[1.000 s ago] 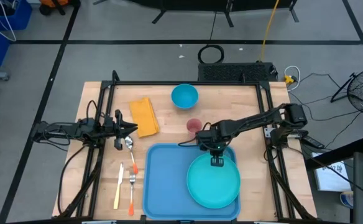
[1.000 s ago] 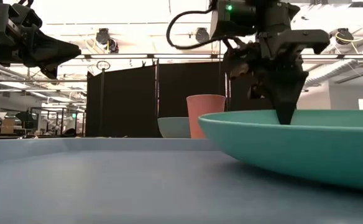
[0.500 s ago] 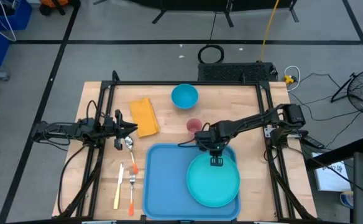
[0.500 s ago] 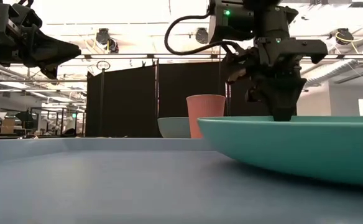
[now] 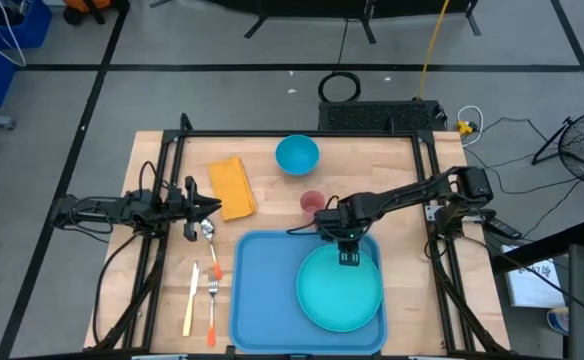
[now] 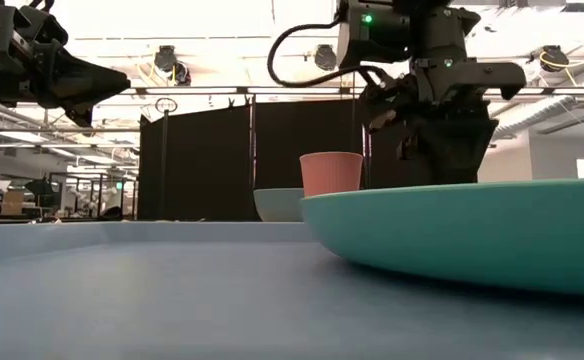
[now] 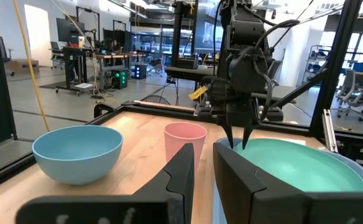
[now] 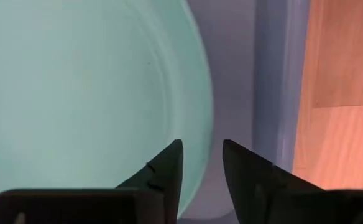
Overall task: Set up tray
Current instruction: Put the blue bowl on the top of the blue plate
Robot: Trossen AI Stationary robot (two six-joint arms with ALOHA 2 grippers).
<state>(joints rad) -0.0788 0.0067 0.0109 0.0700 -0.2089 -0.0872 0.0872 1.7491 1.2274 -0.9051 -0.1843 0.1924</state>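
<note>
Turquoise round plastic plate (image 5: pixel 340 290) lies on the right half of the large flat blue rectangular tray (image 5: pixel 264 285) at the table's near edge, and your right gripper (image 5: pixel 349 258) straddles the plate's far rim with a narrow gap between its fingers — not clearly clamped. Nudge slowly so the plate settles flat inside the raised rim — the left gripper (image 5: pixel 215 207) waits, nearly closed, above the metal spoon (image 5: pixel 209 238).

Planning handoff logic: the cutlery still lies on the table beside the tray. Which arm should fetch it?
Left. The left gripper hangs right over the spoon, with the knife and fork on its side of the tray. The right gripper is over the plate.
</note>
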